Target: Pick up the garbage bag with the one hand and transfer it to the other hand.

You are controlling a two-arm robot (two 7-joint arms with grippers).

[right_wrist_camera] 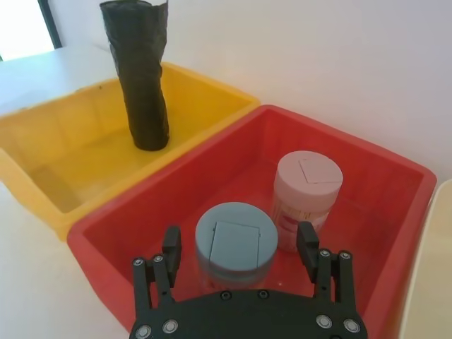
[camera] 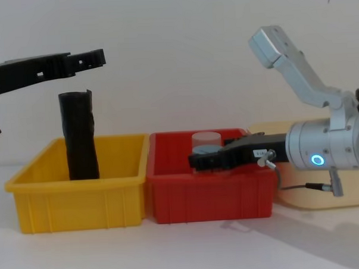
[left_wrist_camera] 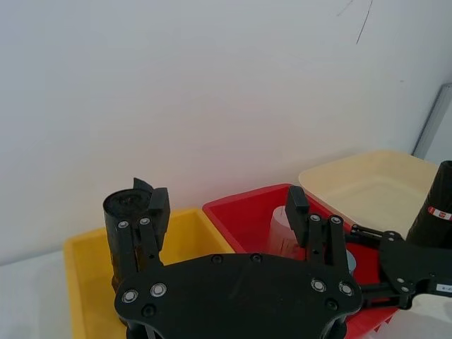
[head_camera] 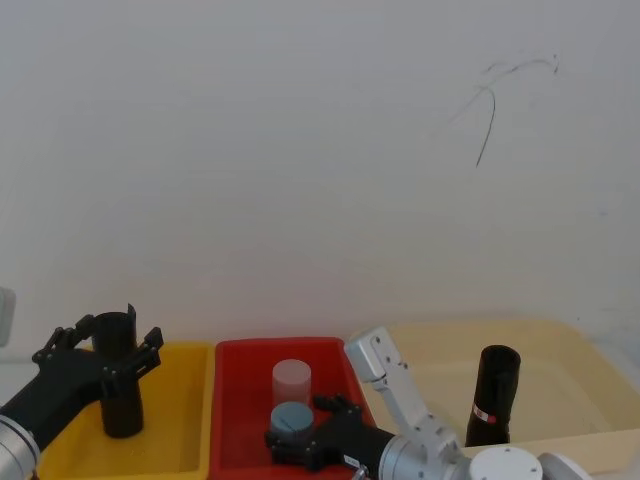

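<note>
Standing in cream bin (head_camera: 560, 345): labelled garbage bag (head_camera: 495, 396).

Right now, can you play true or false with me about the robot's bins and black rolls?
1. The garbage bag with the red-and-white label stands in the beige tray. True.
2. The left end effector is holding the garbage bag. False: it is open, above the plain black roll in the yellow bin.
3. Two jars, a pale pink jar and a blue-lidded jar, sit in the red bin. True.
4. The right end effector is shut on the blue-lidded jar. False: it is open over the red bin, gripping nothing.
5. The yellow bin is the middle container. False: the red bin is.
</note>
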